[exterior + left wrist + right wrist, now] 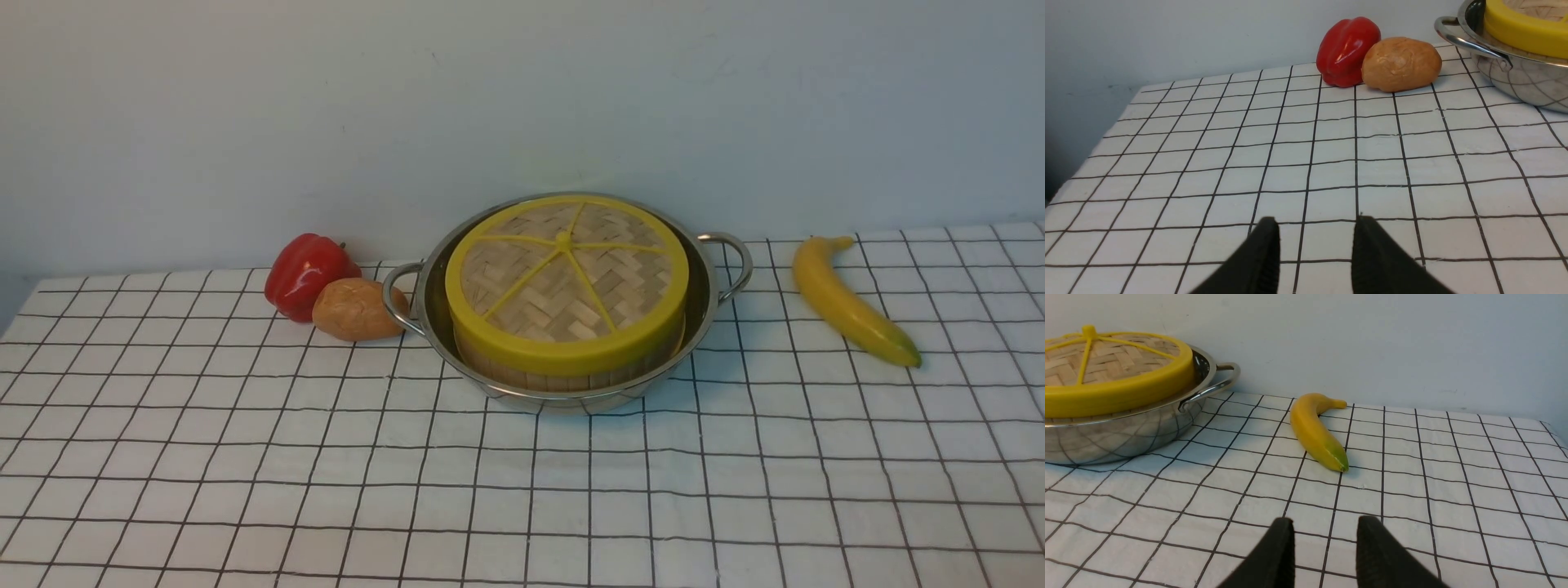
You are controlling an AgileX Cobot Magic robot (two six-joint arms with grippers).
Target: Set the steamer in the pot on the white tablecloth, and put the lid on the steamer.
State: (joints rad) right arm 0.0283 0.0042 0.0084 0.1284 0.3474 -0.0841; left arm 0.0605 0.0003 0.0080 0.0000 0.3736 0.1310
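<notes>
The pot (571, 384) stands on the white tablecloth (522, 490) near the far edge of the counter, about midway between its left and right edges. The steamer (563, 371) sits inside the pot, its slatted side showing just under the lid (567, 282), which lies flat on top of it and covers it fully. The yellow rim of the lid rises above the rim of the pot.

A red pepper (306, 273) and a brown potato (355, 309) lie touching each other on the pot's left, toward the far edge; the potato is just beside the pot's left handle. A banana (849, 300) lies on the right, well apart from the pot, closer to the far right corner.

Neither arm shows in the front view. In its wrist view the left gripper (1316, 245) hangs over bare cloth with its fingers parted and nothing between them. The right gripper (1325, 543) does the same, its two dark fingers apart over the cloth on the near side of the banana, holding nothing.
</notes>
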